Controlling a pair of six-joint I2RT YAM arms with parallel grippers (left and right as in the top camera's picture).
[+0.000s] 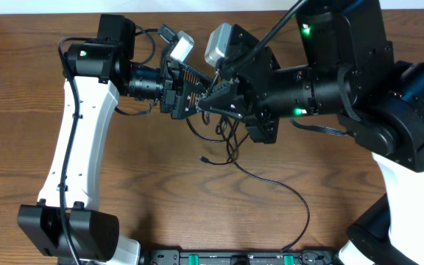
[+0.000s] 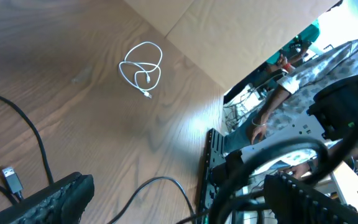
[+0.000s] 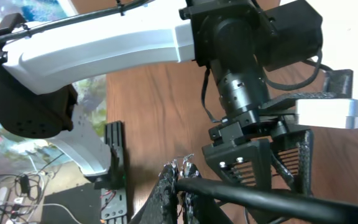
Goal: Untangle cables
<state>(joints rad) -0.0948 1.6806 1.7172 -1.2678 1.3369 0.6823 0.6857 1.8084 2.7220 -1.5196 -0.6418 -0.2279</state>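
A tangle of black cables [image 1: 227, 138] hangs under the two grippers, which meet above the table's middle. One strand trails to the front edge, and a plug end [image 1: 205, 158] lies on the wood. My right gripper [image 1: 206, 104] is shut on a black cable [image 3: 260, 196] that runs out from between its fingertips [image 3: 169, 180]. Right beside it, my left gripper [image 1: 188, 91] stands open, holding nothing. In the left wrist view a black cable [image 2: 165, 183] curves between its wide-apart fingers [image 2: 55, 199]. A coiled white cable [image 2: 142, 67] lies apart on the table, and a USB plug [image 2: 12, 180] sits lower left.
A black equipment rail [image 1: 234, 258] runs along the table's front edge. The same rail [image 2: 207, 168] shows in the left wrist view, with people [image 2: 291, 81] beyond it. The left arm's white links [image 1: 72, 140] span the table's left side.
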